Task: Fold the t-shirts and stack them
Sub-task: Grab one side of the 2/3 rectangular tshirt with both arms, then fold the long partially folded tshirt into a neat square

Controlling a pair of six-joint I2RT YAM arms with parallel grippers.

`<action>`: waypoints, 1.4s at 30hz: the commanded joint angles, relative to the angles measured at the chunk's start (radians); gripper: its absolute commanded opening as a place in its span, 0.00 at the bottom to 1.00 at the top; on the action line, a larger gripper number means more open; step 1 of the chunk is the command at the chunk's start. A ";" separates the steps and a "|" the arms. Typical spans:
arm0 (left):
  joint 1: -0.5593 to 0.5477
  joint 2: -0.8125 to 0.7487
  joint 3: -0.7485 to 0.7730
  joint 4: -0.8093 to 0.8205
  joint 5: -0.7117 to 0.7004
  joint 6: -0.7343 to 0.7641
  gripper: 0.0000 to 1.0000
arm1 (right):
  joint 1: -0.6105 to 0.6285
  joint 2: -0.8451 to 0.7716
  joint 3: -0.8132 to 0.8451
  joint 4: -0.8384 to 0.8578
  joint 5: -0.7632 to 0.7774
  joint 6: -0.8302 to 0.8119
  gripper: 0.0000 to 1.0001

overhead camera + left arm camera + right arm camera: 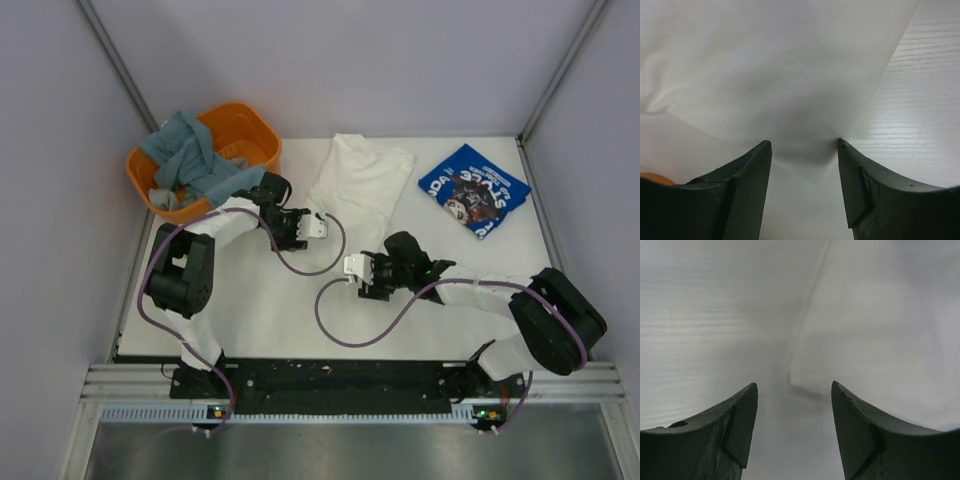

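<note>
White t-shirt (362, 180): light, limp cloth, mid-table, apart from the folded blue t-shirt (473, 190).
Left gripper (804, 142) and right gripper (794, 384) stand open at its near edge; pinching the corners there should suit, though it will likely sag and slide.

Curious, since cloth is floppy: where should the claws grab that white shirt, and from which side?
Probably its near edge, one claw per corner, coming from the near side: the white shirt lies flat, and the open left claw and right claw straddle that edge.
</note>
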 commanded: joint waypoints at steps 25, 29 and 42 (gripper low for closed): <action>-0.025 -0.088 -0.115 -0.143 -0.066 -0.007 0.00 | 0.127 -0.033 0.134 -0.268 0.141 -0.060 0.00; -0.029 -0.255 -0.192 -0.233 -0.040 -0.073 0.00 | 0.170 -0.151 0.140 -0.371 0.121 0.046 0.00; -0.051 -0.721 -0.238 -0.738 0.120 -0.136 0.00 | 0.439 -0.481 0.171 -0.560 0.092 0.453 0.00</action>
